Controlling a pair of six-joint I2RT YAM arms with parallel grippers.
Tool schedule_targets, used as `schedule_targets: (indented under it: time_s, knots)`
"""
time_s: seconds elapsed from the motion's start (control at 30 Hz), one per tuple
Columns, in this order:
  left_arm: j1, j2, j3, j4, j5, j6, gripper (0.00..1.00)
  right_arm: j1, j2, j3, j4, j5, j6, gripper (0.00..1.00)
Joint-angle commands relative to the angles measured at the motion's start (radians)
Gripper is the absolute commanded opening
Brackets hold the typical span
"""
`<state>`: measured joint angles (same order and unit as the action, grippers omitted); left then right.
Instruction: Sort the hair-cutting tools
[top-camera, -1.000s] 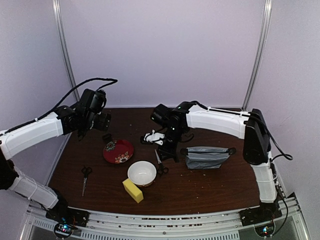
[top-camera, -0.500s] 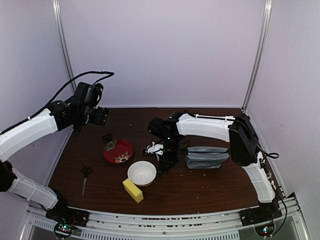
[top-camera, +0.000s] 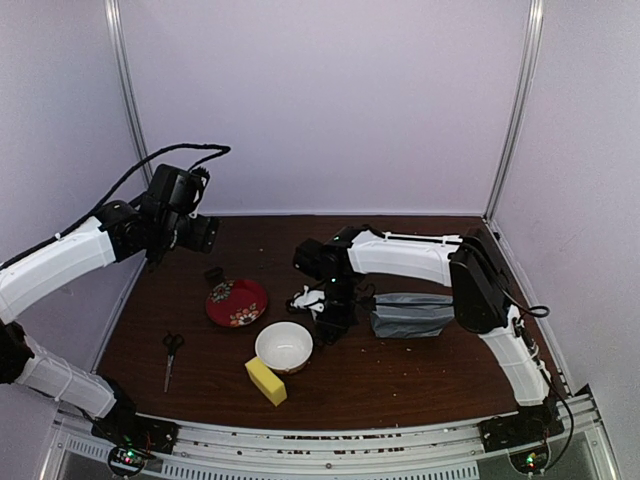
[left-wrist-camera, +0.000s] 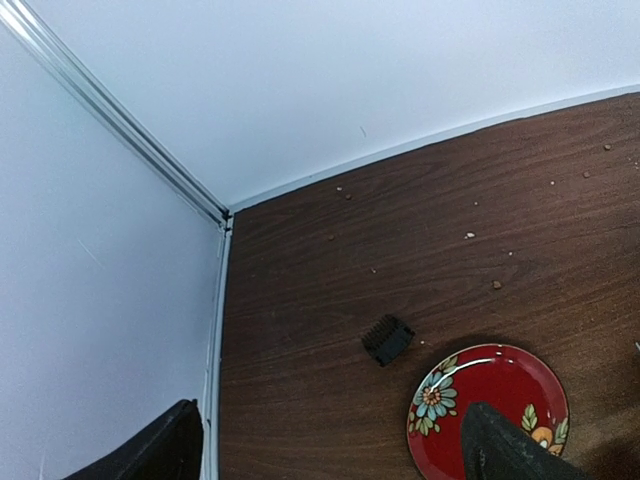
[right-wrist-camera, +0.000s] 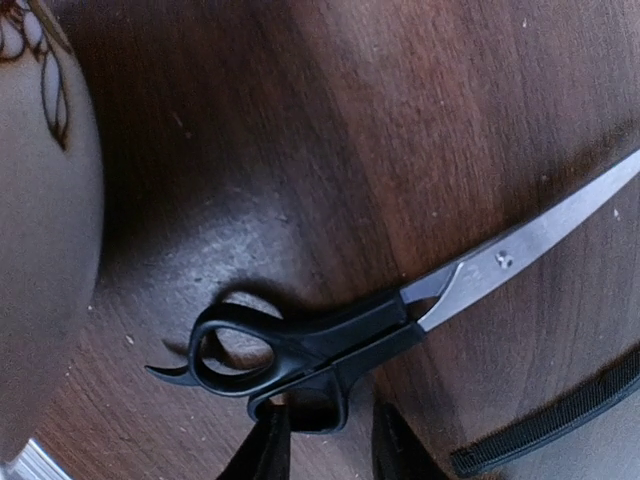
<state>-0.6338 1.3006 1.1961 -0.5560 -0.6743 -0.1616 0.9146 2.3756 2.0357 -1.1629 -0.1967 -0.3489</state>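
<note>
The scissors (right-wrist-camera: 330, 338) lose their blade tip past the right wrist view's edge.

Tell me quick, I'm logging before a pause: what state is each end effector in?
Left end effector: open, holding nothing.
Right end effector: nearly closed around the scissors handle; whether it grips cannot be told.

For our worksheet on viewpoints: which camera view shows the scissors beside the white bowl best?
The right wrist view: the scissors fill it, handles and blade sharp. In the top external view the right gripper largely hides them; the left wrist view misses them.
</note>
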Motion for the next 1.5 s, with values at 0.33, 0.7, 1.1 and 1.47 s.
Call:
schedule_targets:
  time_s: [0.33, 0.7, 1.1, 1.47]
  knots:
    - [0.002, 0.026, 0.034, -0.006, 0.085, 0.024, 0.91, -0.023, 0.049, 0.067, 0.001, -0.023, 0.049, 0.18]
    - [0.002, 0.040, 0.040, -0.012, 0.096, 0.027, 0.89, -0.025, 0.055, 0.035, 0.019, 0.057, 0.053, 0.00]
    - [0.002, 0.086, 0.066, -0.044, 0.223, -0.052, 0.88, -0.054, -0.174, 0.035, 0.046, 0.079, 0.059, 0.00]
    - [0.011, 0.131, -0.038, 0.214, 0.793, -0.276, 0.75, -0.085, -0.350, -0.131, 0.098, -0.028, 0.058, 0.00]
